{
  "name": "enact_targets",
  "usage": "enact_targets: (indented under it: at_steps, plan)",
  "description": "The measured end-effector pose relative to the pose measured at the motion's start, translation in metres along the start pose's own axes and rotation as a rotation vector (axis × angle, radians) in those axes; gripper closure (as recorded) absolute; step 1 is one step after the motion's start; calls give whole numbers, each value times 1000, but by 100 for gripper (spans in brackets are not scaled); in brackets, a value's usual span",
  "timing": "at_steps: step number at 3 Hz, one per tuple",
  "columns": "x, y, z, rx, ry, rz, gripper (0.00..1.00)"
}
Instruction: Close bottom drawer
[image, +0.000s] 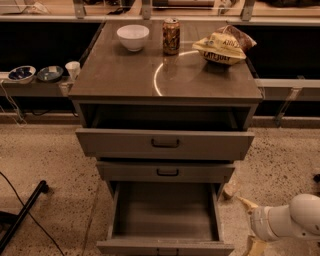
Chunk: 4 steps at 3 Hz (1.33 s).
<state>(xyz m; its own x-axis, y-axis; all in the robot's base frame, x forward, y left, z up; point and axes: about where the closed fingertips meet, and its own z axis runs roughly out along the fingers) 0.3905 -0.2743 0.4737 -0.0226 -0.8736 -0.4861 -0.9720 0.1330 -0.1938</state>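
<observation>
The bottom drawer (165, 247) of the grey-brown cabinet is pulled far out, and its inside is empty. Its front panel lies at the frame's lower edge, with the dark handle partly cut off. The middle drawer (166, 171) is out a little and the top drawer (165, 144) is out further. My gripper (251, 225) is low on the floor side, to the right of the bottom drawer's front right corner. It is open and empty, with its fingers (246, 203) spread wide, and it does not touch the drawer.
On the cabinet top (125, 80) stand a white bowl (133, 37), a can (171, 35) and a chip bag (222, 47). A low shelf at the left holds bowls (21, 74) and a cup (73, 69). A dark pole (22, 212) and a cable lie on the speckled floor at lower left.
</observation>
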Motion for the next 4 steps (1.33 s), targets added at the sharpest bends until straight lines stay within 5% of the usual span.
enact_targets:
  at_steps: [1,2,4]
  plan:
    - [33,-8,45,-15,-4,-43,0]
    - [58,9,104,-75,-66,-164,0]
    - [61,22,128,-109,-99,-182,0]
